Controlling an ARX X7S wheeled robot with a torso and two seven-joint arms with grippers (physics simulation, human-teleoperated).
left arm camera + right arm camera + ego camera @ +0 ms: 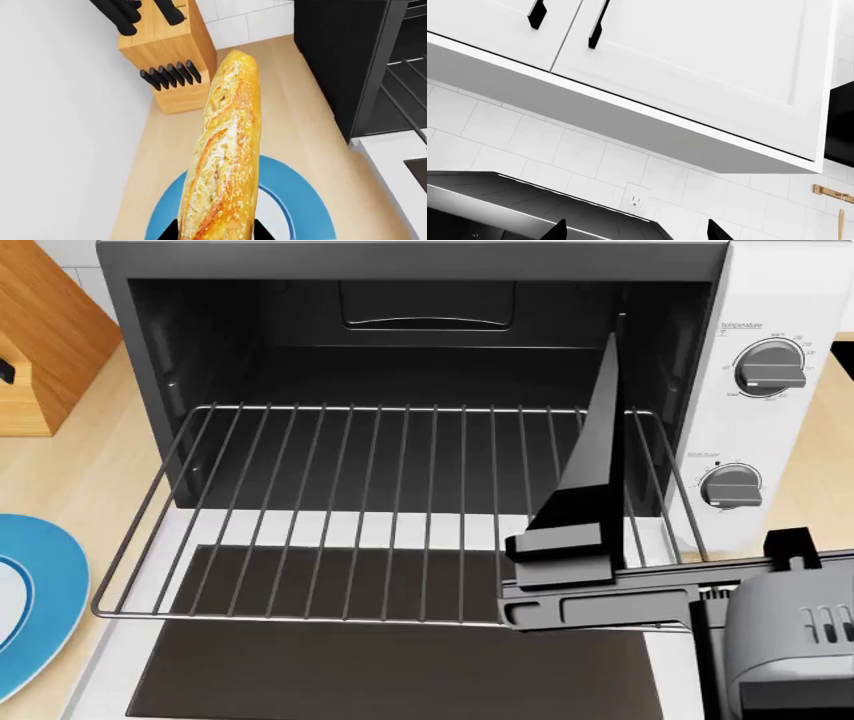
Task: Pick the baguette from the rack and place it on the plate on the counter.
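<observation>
My left gripper (217, 232) is shut on the near end of the baguette (223, 150), a golden-brown crusty loaf that points away from the camera. The baguette hangs over the blue-rimmed plate (297, 200), which lies on the beige counter (303, 110). The plate's edge also shows at the left of the head view (40, 580). The wire rack (374, 500) is pulled out of the oven and bare. My right gripper (637, 231) is open and empty, pointing up at the wall cabinets. Its arm (641, 590) stands in front of the rack's right side.
A wooden knife block (170, 45) with black handles stands on the counter beyond the plate, also at the head view's top left (40, 340). The white toaster oven (747, 300) has its glass door (400, 660) folded down. White cabinets (694, 65) hang overhead.
</observation>
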